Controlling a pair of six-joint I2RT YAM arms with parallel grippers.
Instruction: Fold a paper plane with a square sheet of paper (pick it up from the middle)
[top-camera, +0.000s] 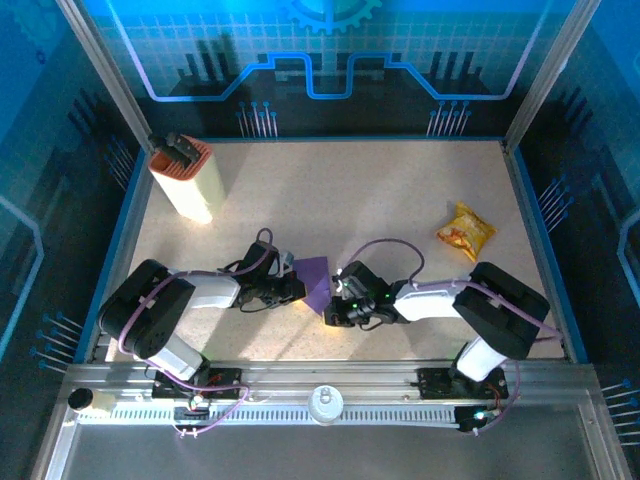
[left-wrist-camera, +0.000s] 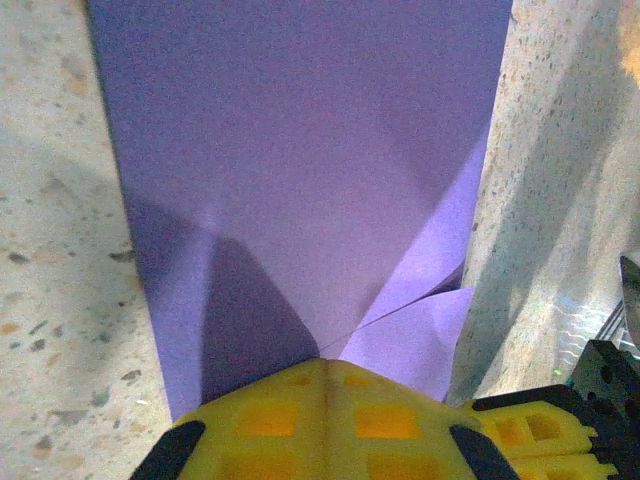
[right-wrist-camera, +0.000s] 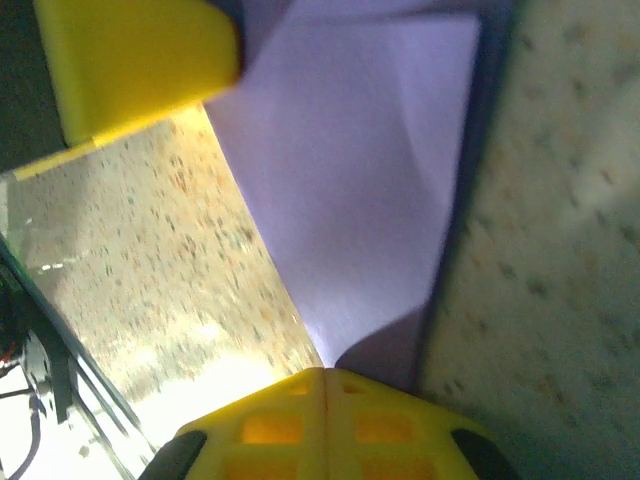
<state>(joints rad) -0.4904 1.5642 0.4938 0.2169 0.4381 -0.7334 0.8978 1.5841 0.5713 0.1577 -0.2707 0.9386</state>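
The square sheet of paper (top-camera: 316, 282) is purple and partly folded, lying on the table between the two arms. In the left wrist view the sheet of paper (left-wrist-camera: 300, 170) spreads flat ahead, with folded flaps at its lower right. My left gripper (top-camera: 297, 289) is shut, its yellow fingertips (left-wrist-camera: 300, 400) sitting over the sheet's near edge; I cannot tell if they pinch it. My right gripper (top-camera: 334, 305) is shut, and the paper (right-wrist-camera: 370, 200) narrows to a point that runs into its closed tips (right-wrist-camera: 325, 375). That side of the sheet casts a dark shadow on the table.
A tall cream-and-orange box (top-camera: 186, 180) stands at the back left. A yellow-orange snack packet (top-camera: 465, 230) lies at the right. Blue walls and a metal frame ring the table (top-camera: 350, 190). Each wrist view catches the other gripper's yellow finger (right-wrist-camera: 140, 70) close by.
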